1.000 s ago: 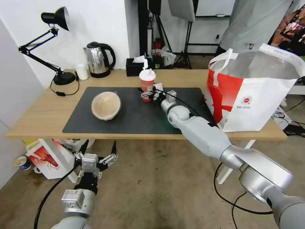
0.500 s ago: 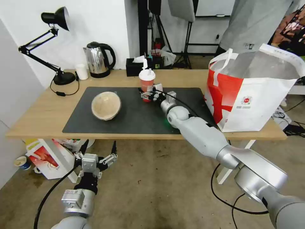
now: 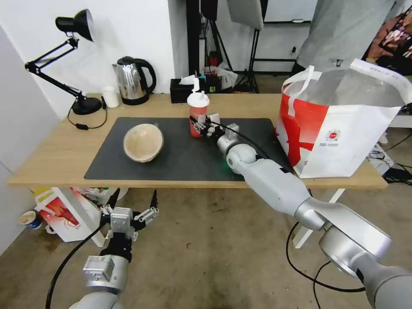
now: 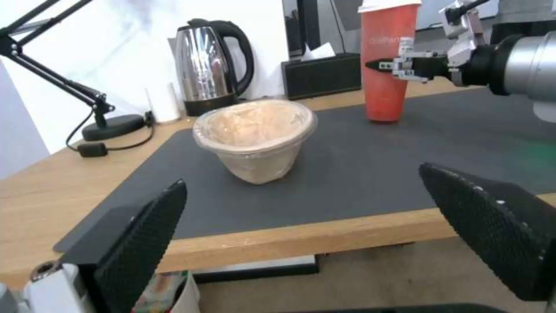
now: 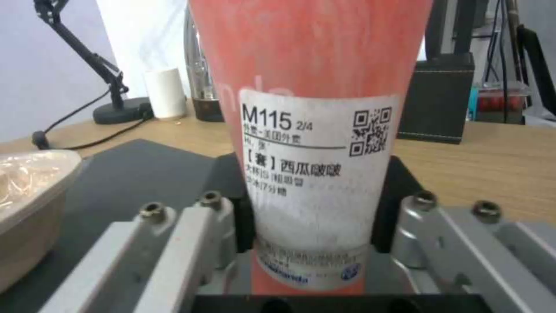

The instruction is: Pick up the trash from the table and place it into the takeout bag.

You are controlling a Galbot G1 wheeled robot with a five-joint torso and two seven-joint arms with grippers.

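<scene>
My right end effector (image 3: 200, 125) pinches the red cup (image 3: 197, 115) on the mat (image 3: 180, 154); left end effector (image 3: 131, 205), spread, in front of the desk (image 3: 56, 159).

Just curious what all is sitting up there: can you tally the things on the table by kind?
Drink cups: 1, red cup
Bowls: 1, tan bowl
Bags: 1, takeout bag
Kettles: 1
Lamps: 1
Tissue boxes: 1
White rolls: 1
Total: 7

table (image 3: 56, 159): matt light wood; mat (image 3: 180, 159): matt dark; kettle (image 3: 131, 81): glossy steel; cup (image 5: 312, 87): smooth red plastic
</scene>
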